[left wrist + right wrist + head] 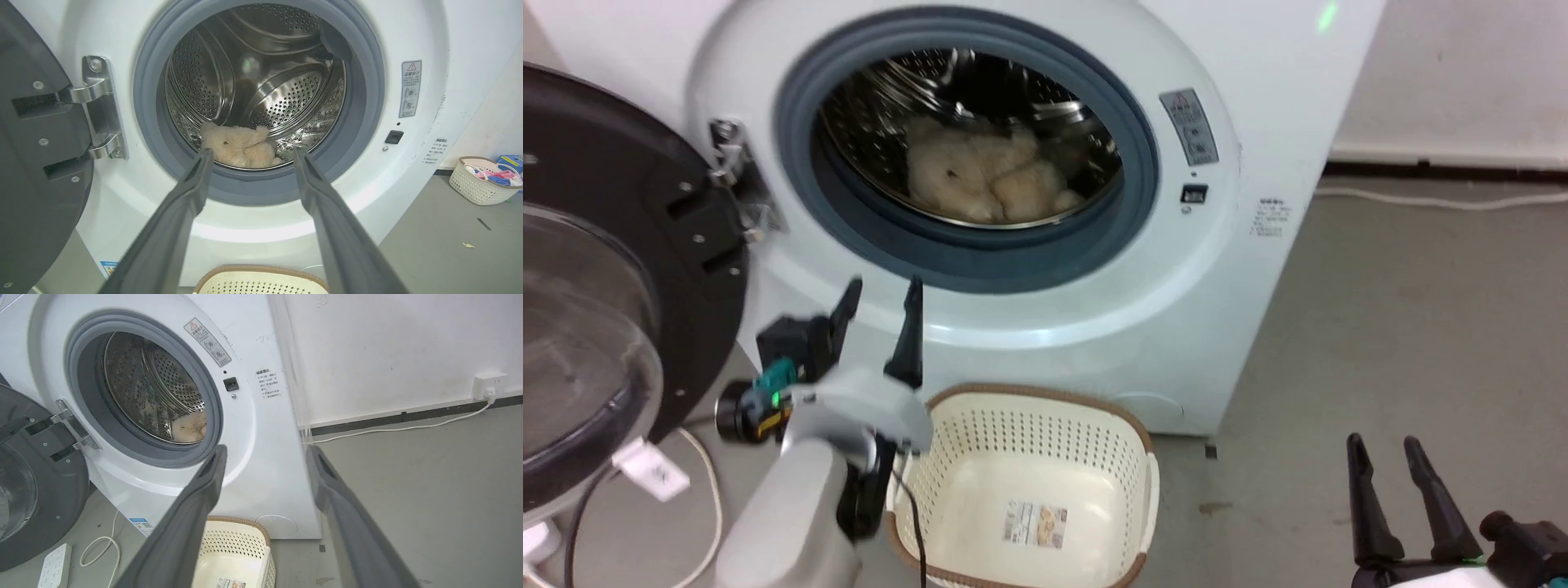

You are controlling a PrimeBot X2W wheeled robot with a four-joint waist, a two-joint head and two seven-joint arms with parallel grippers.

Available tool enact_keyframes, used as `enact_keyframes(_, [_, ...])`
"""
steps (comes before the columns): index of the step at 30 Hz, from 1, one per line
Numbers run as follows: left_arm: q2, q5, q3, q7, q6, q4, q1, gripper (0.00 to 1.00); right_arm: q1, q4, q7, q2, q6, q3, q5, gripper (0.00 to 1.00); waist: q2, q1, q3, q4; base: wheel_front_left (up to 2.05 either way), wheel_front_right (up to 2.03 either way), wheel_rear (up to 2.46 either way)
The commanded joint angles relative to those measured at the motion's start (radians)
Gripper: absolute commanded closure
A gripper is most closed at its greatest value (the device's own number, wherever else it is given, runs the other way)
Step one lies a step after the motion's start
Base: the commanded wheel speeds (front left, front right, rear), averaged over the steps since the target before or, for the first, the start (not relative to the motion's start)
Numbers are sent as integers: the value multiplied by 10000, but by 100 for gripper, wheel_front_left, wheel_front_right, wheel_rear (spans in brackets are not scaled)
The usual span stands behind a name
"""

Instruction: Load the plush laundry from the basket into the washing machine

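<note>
While the door point(629, 286) is hanging wide open at the left, the plush laundry point(984, 180) is lying inside the washing machine point(1241, 269), on the bottom of the perforated steel drum. It is showing as a shaggy cream-beige bundle of rounded lumps, with 1 small dark dot on the left lump. Its long axis is running roughly left-right across the drum in the head view, dotted lump pointing left. Can't tell front from back beyond that.

Labels: a grey warning sticker point(1188, 126) is sitting right of the opening. The left wrist view is showing a red triangle at its top, text too small to read. A block of small print point(1270, 216) near the front's right edge is also unreadable. The basket point(1045, 396) is standing on the floor just in front of the machine, with a label sticker point(1035, 523) on its bottom, print not legible.

Left tool point(884, 286) is hovering above the basket's left rim, below the opening, fingers apart. Right tool point(1383, 445) is sitting low right over the floor, fingers apart, well clear of the basket.
</note>
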Motion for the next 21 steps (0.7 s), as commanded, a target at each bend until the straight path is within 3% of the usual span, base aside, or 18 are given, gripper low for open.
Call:
enact_keyframes(1, [60, 68, 10, -51, 51, -89, 221, 0, 150, 39, -42, -4, -7, 12, -60, 0, 0, 2, -200, 120, 0, 0, 0])
enact_keyframes(14, [485, -104, 65, 169, 747, -1916, 2941, 0, 414, 202, -42, -4, -7, 165, -314, 0, 0, 2, -713, 191, 0, 0, 0])
enact_keyframes(21, [644, -180, 306, 131, 1360, -2908, 4232, 0, 839, 292, -42, -4, -7, 197, -514, 0, 0, 2, -874, 291, 0, 0, 0])
